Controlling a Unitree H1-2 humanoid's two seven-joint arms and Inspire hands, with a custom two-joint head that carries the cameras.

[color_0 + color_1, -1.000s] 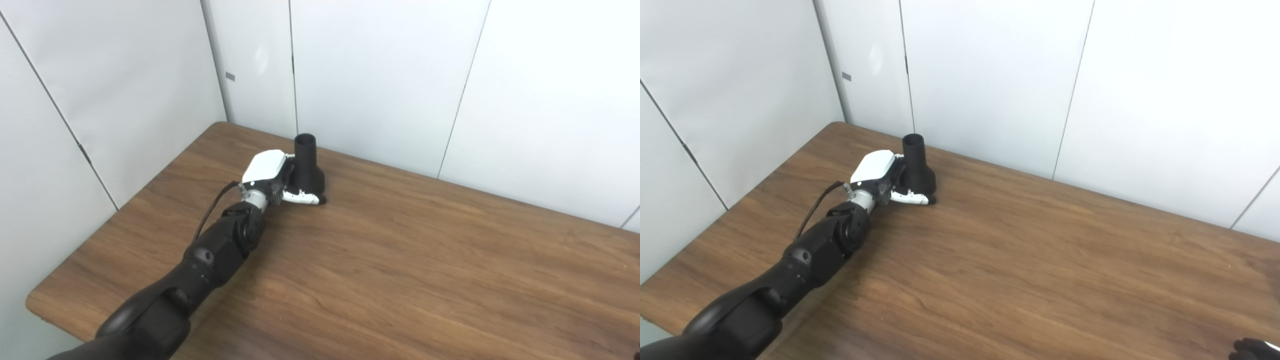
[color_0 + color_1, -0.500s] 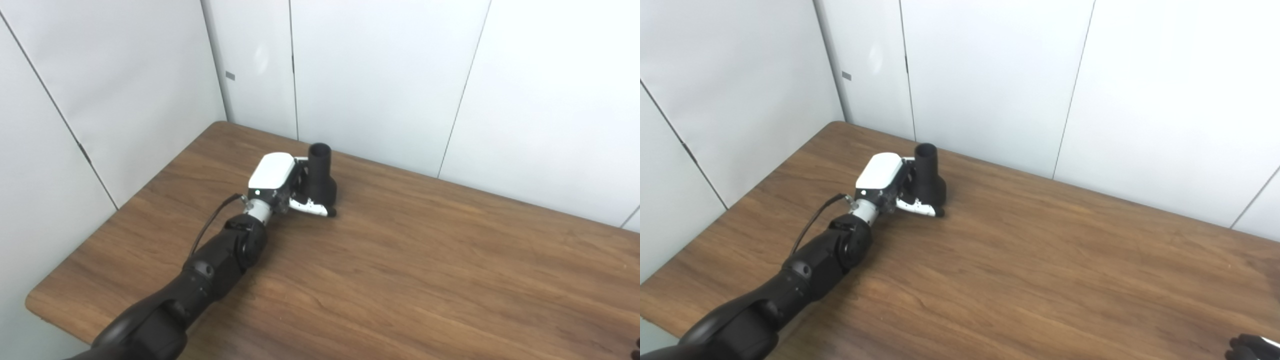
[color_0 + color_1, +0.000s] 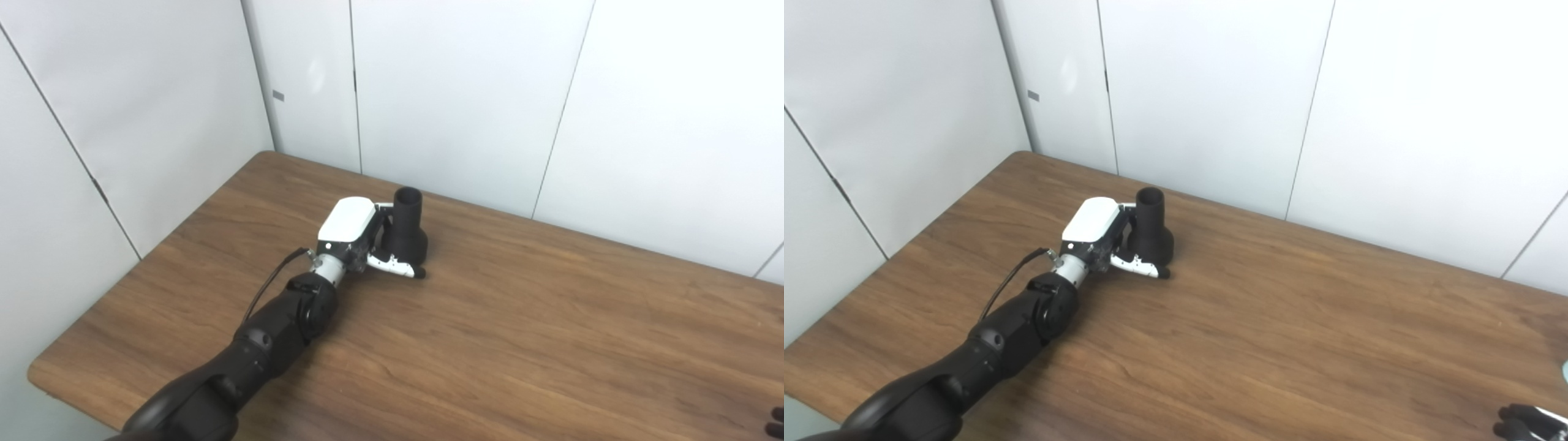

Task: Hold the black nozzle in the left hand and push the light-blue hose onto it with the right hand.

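Wooden table (image 3: 520,343), white panelled walls (image 3: 459,92) (seamed)

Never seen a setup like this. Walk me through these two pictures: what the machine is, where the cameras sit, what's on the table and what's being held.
Both pictures come from two cameras side by side on a humanoid robot's head, looking down at a brown wooden table set against white wall panels. They show one scene from slightly different spots.

The black arm entering at lower left ends in the white-backed left hand. Its fingers wrap the wide base of a black nozzle, which stands upright with its open narrow end on top.

At the bottom right corner of the right eye view, only dark fingertips of the right hand show, so I cannot tell whether it is open. A sliver of something pale blue sits at the right edge there; it is too small to identify.
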